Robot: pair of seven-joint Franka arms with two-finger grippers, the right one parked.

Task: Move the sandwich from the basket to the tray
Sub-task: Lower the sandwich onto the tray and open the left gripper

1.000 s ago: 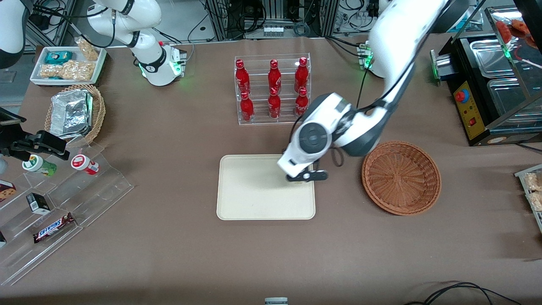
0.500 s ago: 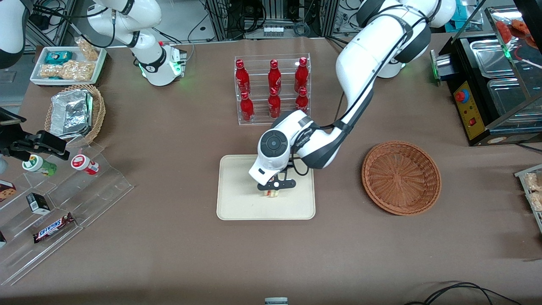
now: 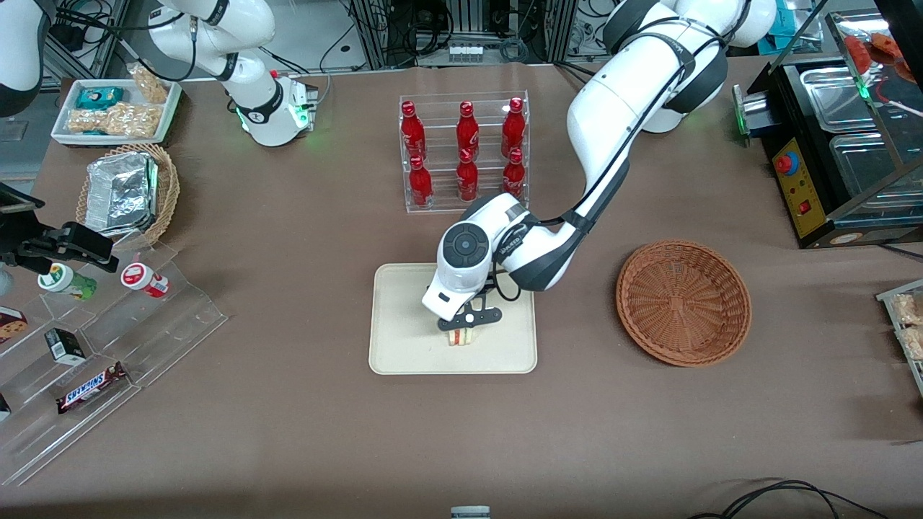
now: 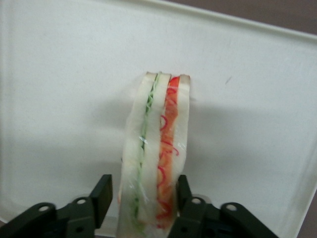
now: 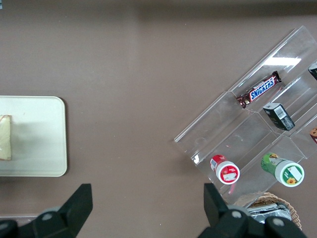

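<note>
The sandwich (image 3: 461, 338), a white wedge with red and green filling, stands on its edge on the cream tray (image 3: 404, 339), in the part of the tray nearer the front camera. My left gripper (image 3: 465, 328) is low over the tray, straddling the sandwich. In the left wrist view the sandwich (image 4: 156, 148) sits between the black fingers of the gripper (image 4: 143, 191). One finger touches it and the other stands off with a small gap, so the jaws are open. The reddish-brown basket (image 3: 683, 303) lies empty beside the tray, toward the working arm's end. The sandwich also shows in the right wrist view (image 5: 5, 137).
A clear rack of red bottles (image 3: 465, 151) stands farther from the front camera than the tray. A clear stepped stand with snacks (image 3: 108, 346), a tan basket with a foil pack (image 3: 130, 191) and a white snack tray (image 3: 115, 108) lie toward the parked arm's end. A black appliance (image 3: 829, 144) stands at the working arm's end.
My gripper moved from the tray's basket-side edge to over the tray and came down. The sandwich now rests on the tray and one finger has come off it.
</note>
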